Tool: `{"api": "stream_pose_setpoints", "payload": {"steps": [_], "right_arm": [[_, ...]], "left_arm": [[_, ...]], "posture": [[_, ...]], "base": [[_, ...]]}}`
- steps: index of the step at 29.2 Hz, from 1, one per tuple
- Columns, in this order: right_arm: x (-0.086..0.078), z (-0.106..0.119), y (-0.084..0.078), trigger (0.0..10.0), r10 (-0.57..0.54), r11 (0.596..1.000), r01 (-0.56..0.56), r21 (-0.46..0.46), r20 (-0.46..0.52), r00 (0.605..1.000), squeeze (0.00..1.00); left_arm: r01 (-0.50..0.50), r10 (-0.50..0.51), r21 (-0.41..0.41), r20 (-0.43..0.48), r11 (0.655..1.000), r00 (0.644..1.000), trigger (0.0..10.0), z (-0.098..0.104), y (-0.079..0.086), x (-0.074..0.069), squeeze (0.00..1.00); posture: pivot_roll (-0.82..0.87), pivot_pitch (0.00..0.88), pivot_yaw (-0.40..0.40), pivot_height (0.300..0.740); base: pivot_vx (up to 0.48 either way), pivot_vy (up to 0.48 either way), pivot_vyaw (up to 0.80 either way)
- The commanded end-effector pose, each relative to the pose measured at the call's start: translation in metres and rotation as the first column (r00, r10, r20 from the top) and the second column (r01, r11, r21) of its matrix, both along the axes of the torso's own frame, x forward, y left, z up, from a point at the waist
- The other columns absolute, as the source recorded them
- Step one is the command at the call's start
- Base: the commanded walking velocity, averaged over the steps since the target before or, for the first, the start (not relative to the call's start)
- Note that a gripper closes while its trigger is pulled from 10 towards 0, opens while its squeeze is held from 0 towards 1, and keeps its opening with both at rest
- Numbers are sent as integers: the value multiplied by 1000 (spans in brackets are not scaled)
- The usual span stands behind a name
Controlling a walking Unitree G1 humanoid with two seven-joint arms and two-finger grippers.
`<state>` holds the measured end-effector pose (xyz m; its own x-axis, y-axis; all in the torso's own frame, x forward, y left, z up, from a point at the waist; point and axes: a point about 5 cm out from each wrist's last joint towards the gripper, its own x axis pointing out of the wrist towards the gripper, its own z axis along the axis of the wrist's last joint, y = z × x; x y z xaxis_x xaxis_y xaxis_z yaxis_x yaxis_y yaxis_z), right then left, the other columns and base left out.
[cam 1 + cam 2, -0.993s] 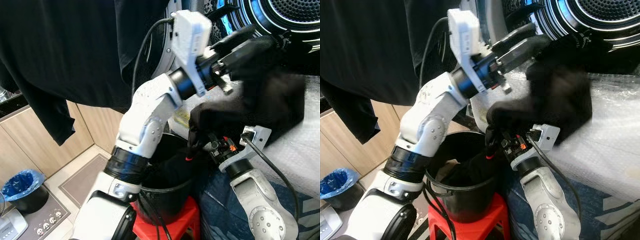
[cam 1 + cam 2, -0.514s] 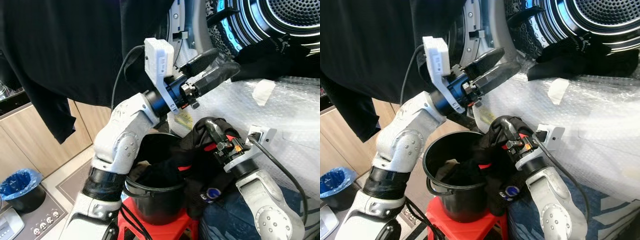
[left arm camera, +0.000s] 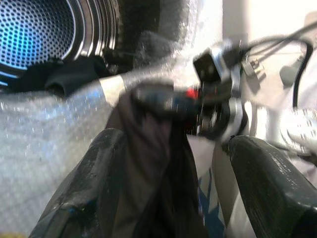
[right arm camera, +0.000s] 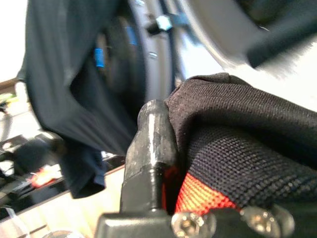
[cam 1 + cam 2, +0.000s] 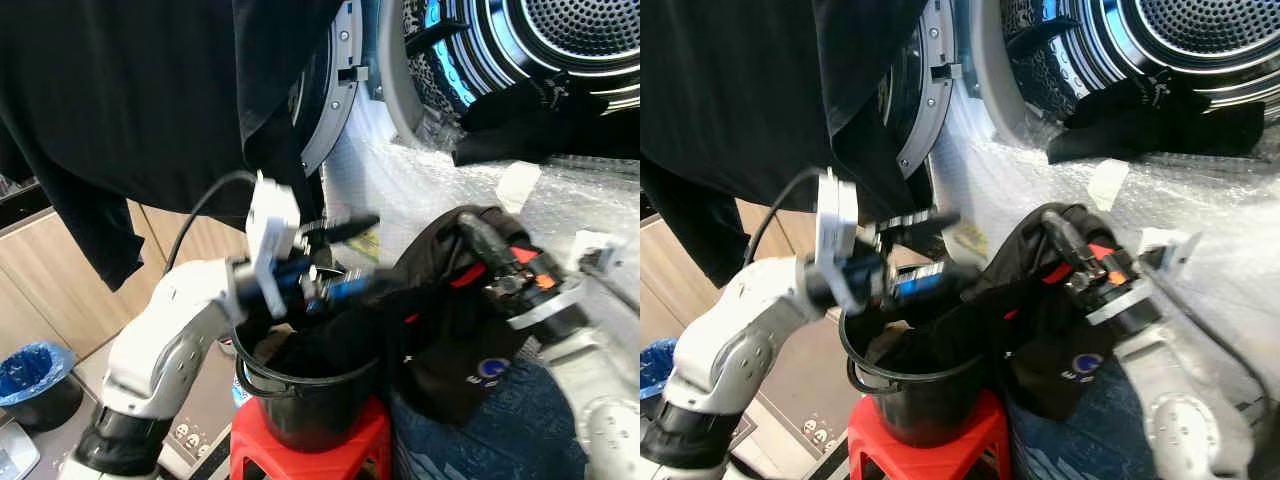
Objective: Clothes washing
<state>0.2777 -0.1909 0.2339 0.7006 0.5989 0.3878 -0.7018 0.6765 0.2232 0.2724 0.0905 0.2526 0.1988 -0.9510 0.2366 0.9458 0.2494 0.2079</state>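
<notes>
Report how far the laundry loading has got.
Done: one dark garment already lies at the open washer drum's mouth. In hand: the right claw is shut on a black-and-red garment lifted from the black bucket; the left claw, open, hovers over the bucket. Left: this garment and the dark laundry in the bucket.

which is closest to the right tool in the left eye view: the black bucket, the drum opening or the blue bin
1. Black bucket: just to the left of and below the right tool, under the black garment it grips.
2. Drum opening: above, at upper right.
3. Blue bin: far left, on the floor.
</notes>
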Motion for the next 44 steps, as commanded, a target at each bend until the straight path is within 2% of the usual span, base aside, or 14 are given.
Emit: {"api": "stream_pose_setpoints", "payload": {"steps": [1,7,12,17,23,28,33,34,35,37,39,41,42,44], "right_arm": [[-7,19,5,10000,102,994,-98,-45,81,992,0],[-10,37,-2,10000,245,964,-230,-132,111,963,0],[-13,69,-12,10000,387,915,-352,-199,182,904,0],[-6,98,-17,10000,448,880,-379,-287,233,863,0],[1,114,-18,10000,450,876,-369,-312,249,858,0],[19,144,-24,10000,497,838,-378,-395,264,827,0],[23,149,-25,10000,523,815,-390,-428,253,814,0],[33,158,-24,10000,514,819,-381,-428,254,819,0],[33,158,-24,10000,514,819,-381,-428,254,819,0],[53,175,-21,10000,472,837,-348,-422,235,850,0],[58,177,-21,10000,446,850,-333,-409,223,867,0],[77,186,-18,10000,307,906,-225,-358,192,932,0],[77,186,-18,10000,307,906,-225,-358,192,932,0],[86,189,-16,10000,205,933,-138,-333,177,963,0]], "left_arm": [[11,-12,41,15,999,1000,10000,-1,4,-6,0],[-5,5,98,-6,995,1000,10000,-19,13,-12,0],[-35,40,149,-34,988,999,10000,-39,12,-16,0],[-25,38,144,-88,989,995,10000,-49,7,-24,0],[-40,54,148,-94,988,994,10000,-55,5,-30,0],[-76,99,143,-160,987,982,10000,-69,1,-51,0],[-75,101,139,-189,987,977,10000,-72,-1,-57,0],[-87,113,131,-208,988,971,10000,-74,-2,-63,0],[-87,113,131,-208,988,971,10000,-74,-2,-63,0],[-115,140,113,-248,987,959,10000,-77,-5,-74,0],[-118,143,112,-257,987,956,10000,-77,-6,-76,0],[-128,155,112,-282,985,947,10000,-79,-7,-83,0],[-128,155,112,-282,985,947,10000,-79,-7,-83,0],[-130,159,115,-293,985,943,10000,-80,-6,-86,0]], "posture": [[-71,0,46,740],[-67,0,34,740],[-61,0,22,740],[-56,0,13,740],[-54,0,9,740],[-31,41,-13,740],[-26,49,-20,740],[-5,92,-46,740],[-5,92,-46,740],[0,109,-55,740],[3,120,-60,740],[10,139,-72,740],[10,139,-72,740],[13,146,-78,740]], "base": [[0,0,0],[0,0,0],[0,0,0],[0,0,0],[0,0,0],[0,0,0],[0,0,0],[0,0,0],[0,0,0],[0,0,0],[0,0,0],[0,0,0],[0,0,0],[0,0,0]]}}
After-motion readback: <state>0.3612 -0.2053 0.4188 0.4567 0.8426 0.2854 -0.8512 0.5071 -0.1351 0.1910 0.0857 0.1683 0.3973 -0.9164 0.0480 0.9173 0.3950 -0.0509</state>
